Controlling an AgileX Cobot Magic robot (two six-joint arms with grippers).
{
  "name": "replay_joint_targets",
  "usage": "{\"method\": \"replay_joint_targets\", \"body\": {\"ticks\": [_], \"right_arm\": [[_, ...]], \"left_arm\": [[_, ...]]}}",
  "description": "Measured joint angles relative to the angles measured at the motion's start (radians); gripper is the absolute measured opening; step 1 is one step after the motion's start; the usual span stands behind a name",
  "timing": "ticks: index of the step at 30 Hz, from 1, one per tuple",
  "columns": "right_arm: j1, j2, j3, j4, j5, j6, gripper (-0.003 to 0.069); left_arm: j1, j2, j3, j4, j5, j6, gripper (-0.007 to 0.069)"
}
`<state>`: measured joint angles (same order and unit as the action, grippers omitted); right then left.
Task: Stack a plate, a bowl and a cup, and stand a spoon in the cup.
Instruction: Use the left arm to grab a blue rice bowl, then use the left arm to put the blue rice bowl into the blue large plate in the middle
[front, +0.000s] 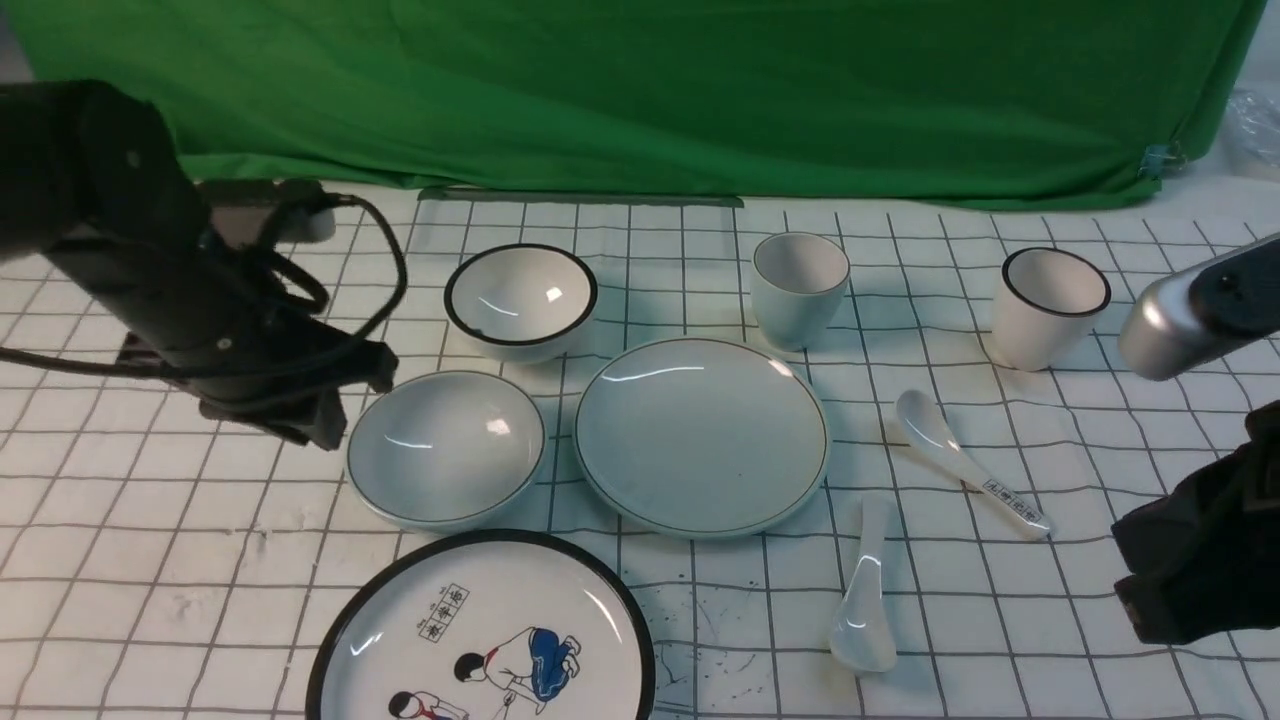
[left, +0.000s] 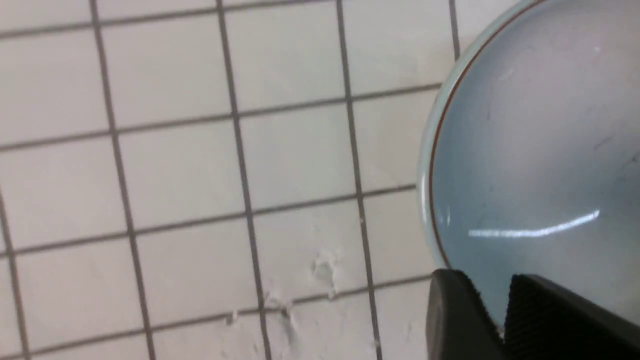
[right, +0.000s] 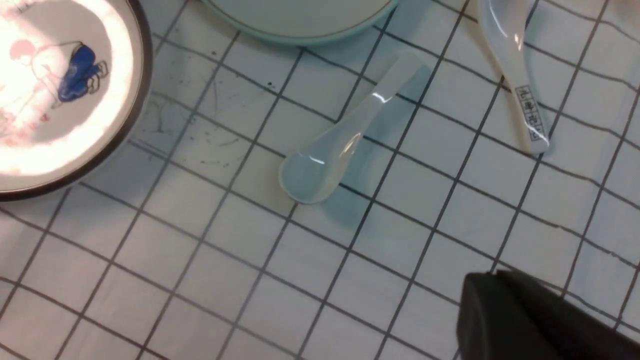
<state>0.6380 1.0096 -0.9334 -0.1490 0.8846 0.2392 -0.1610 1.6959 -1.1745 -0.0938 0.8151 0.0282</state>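
The plate (front: 700, 435) lies mid-table on the checked cloth. The bowl (front: 445, 448) sits just left of it and the cup (front: 798, 290) stands behind its right edge. The plain white spoon (front: 865, 590) lies in front of the plate's right side, bowl end toward me. My left gripper (front: 325, 420) hangs at the bowl's left rim. In the left wrist view its jaws (left: 492, 295) are open a little, one finger over the cloth and the other over the bowl (left: 530, 150). My right gripper (right: 482, 287) is shut and empty, off to the side of the spoon (right: 335, 150).
A black-rimmed bowl (front: 520, 300) stands behind the pale bowl. A black-rimmed cup (front: 1050, 305) is at the back right. A spoon with printed marks (front: 965, 465) lies right of the plate. A cartoon plate (front: 480, 630) sits at the front edge. A green backdrop hangs behind.
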Motion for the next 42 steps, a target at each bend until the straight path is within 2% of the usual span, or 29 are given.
{"method": "replay_joint_targets", "body": {"ticks": [4,5,8,12,14,15,16,17,19,22,28,31,32,33,34,35,36,38,42], "right_arm": [[0.002,0.005,0.000,-0.001,-0.020,0.000,0.0046],[0.002,0.005,0.000,-0.001,-0.020,0.000,0.0046],[0.002,0.005,-0.001,-0.002,-0.037,0.000,0.0050],[0.002,0.005,-0.001,-0.002,-0.039,0.000,0.0052],[0.002,0.005,-0.001,-0.003,-0.041,0.000,0.0054],[0.002,0.005,-0.001,-0.003,-0.041,-0.003,0.0055],[0.002,0.005,-0.001,-0.004,-0.041,-0.010,0.0057],[0.002,0.005,-0.001,-0.004,-0.041,-0.012,0.0057],[0.002,0.005,-0.001,-0.003,-0.041,-0.019,0.0058],[0.002,0.005,-0.001,-0.005,-0.042,-0.022,0.0061],[0.002,0.005,-0.001,-0.023,-0.055,-0.022,0.0061],[-0.009,0.005,-0.004,-0.082,-0.056,-0.022,0.0061],[-0.011,0.005,-0.004,-0.087,-0.056,-0.021,0.0061],[-0.042,0.005,-0.013,-0.117,-0.056,-0.020,0.0061],[-0.042,0.005,-0.014,-0.121,-0.056,-0.019,0.0061],[-0.099,0.005,-0.026,-0.142,-0.060,-0.019,0.0061],[-0.106,0.006,-0.029,-0.144,-0.061,-0.019,0.0061],[-0.192,0.008,-0.045,-0.149,-0.080,-0.019,0.0061],[-0.294,0.033,-0.053,-0.136,-0.084,-0.022,0.0061]], "left_arm": [[-0.032,0.057,-0.001,0.017,-0.088,-0.043,0.0377],[-0.032,0.058,-0.002,0.017,-0.091,-0.043,0.0386],[-0.032,0.124,-0.004,0.024,-0.142,-0.079,0.0499],[-0.032,0.177,-0.005,0.024,-0.147,-0.097,0.0518],[-0.032,0.196,-0.005,0.017,-0.148,-0.103,0.0488],[-0.032,0.202,-0.005,0.010,-0.148,-0.108,0.0442],[-0.032,0.202,-0.006,0.006,-0.143,-0.115,0.0359],[-0.032,0.201,-0.005,0.006,-0.142,-0.117,0.0359],[-0.032,0.187,-0.010,0.007,-0.138,-0.144,0.0183],[-0.034,0.139,-0.016,0.007,-0.131,-0.163,0.0064],[-0.034,0.060,-0.019,-0.008,-0.105,-0.157,0.0050],[-0.033,-0.002,-0.061,-0.150,-0.094,-0.079,0.0050],[-0.033,-0.005,-0.061,-0.160,-0.093,-0.075,0.0050],[-0.039,-0.020,-0.091,-0.245,-0.080,-0.040,0.0050],[-0.040,-0.020,-0.094,-0.253,-0.078,-0.036,0.0050],[-0.059,-0.023,-0.118,-0.321,-0.081,-0.001,0.0050],[-0.062,-0.022,-0.120,-0.328,-0.083,-0.001,0.0050],[-0.130,0.003,-0.151,-0.371,-0.121,0.034,0.0050],[-0.221,0.100,-0.221,-0.392,-0.142,0.043,0.0050]]}}
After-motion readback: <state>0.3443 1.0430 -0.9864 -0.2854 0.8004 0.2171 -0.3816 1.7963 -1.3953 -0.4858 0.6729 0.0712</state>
